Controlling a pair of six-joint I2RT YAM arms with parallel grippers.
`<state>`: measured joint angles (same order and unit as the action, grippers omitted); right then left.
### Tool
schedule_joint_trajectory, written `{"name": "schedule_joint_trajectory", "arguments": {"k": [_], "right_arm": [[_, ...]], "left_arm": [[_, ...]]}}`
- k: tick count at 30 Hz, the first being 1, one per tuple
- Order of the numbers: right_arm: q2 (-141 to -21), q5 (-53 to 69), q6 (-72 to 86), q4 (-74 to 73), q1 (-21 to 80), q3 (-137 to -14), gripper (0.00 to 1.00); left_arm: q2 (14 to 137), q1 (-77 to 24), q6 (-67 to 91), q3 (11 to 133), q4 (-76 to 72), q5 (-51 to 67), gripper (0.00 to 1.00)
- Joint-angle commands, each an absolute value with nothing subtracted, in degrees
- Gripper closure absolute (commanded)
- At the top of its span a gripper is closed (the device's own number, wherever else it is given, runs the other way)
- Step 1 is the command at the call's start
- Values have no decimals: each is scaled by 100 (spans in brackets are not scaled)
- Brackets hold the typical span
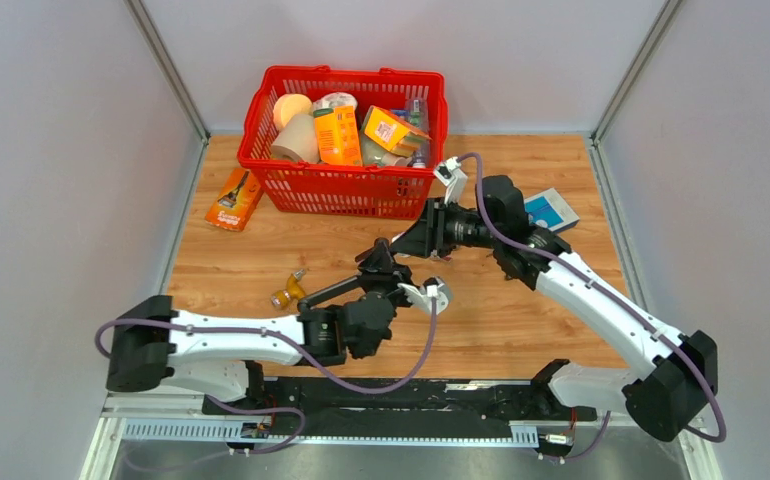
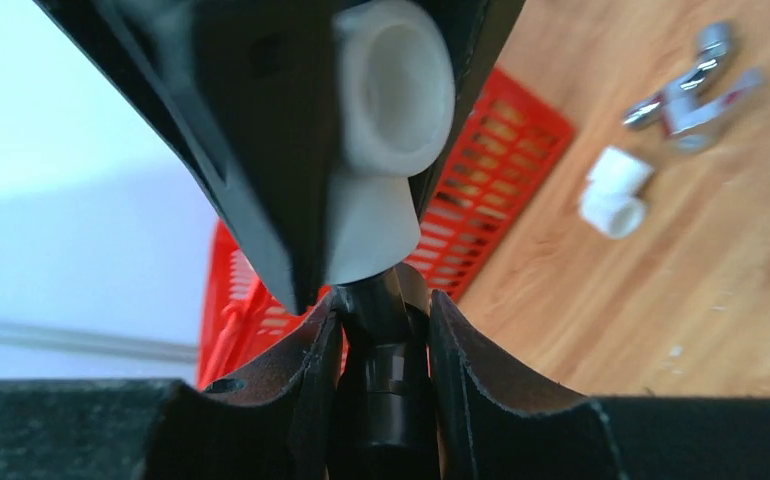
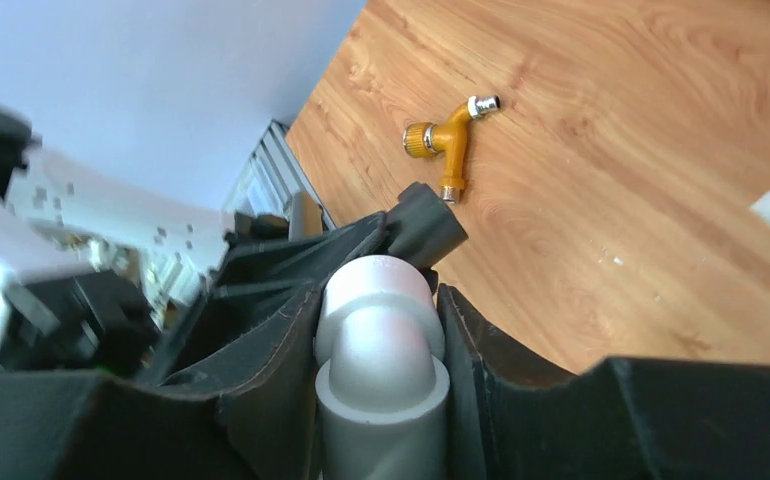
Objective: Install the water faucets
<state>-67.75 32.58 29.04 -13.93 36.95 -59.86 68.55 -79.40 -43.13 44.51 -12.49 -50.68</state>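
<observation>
Above the middle of the counter (image 1: 521, 320), just on the near side of the red basket (image 1: 341, 190), the two grippers meet tip to tip. The left gripper (image 2: 383, 305) is closed around the faucet (image 2: 381, 380), a dark tube that runs up between its two fingers and sticks out a little past their tips. Besides this short stretch, the faucet's long dark pipe shows to the left of the gripper; the rest is hidden behind the gripper.

The right gripper (image 3: 379, 290) comes in from the right and is clamped on a white elbow fitting (image 3: 381, 360), one finger pressed against each side of it. In the left wrist view one opening of the elbow fitting faces the camera and the other points down at the faucet, whose end touches that lower opening. Whether the tube sits inside it cannot be told.

On the counter to the left of the grippers lies a brass fitting (image 3: 451, 135), well apart from them. The left wrist view also shows a second elbow fitting (image 2: 616, 190) lying loose on the wood, and just beyond it a shiny metal piece (image 2: 696, 85), too blurred to make out. An orange packet (image 1: 233, 200) lies just left of the basket, which is full of groceries. A blue booklet (image 1: 551, 210) lies at the far right of the counter, partly under the right arm.
</observation>
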Motion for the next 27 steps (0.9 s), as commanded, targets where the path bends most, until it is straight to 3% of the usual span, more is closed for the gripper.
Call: {"name": "schedule_joint_trajectory", "arguments": {"k": [1, 4, 10, 16, 27], "right_arm": [[-7303, 1924, 4456, -1063, 3674, -6266, 100], [-7321, 2135, 4334, -1037, 3595, -6372, 95], [-6927, 2390, 3053, -651, 3393, -6469, 46], [-6198, 2890, 777, -404, 3384, -6320, 0], [-4721, 4868, -2643, -448, 3384, -5415, 0]], "left_arm": [[7557, -8481, -6652, 4474, -4928, -5985, 100], [7541, -8481, -6479, 4421, -4896, -5915, 100], [6663, -8254, -4269, 4491, -2395, -4960, 100], [5355, -7288, -2374, 4403, -126, -2227, 100], [4799, -5511, -1144, 5132, 1301, 2327, 100]]}}
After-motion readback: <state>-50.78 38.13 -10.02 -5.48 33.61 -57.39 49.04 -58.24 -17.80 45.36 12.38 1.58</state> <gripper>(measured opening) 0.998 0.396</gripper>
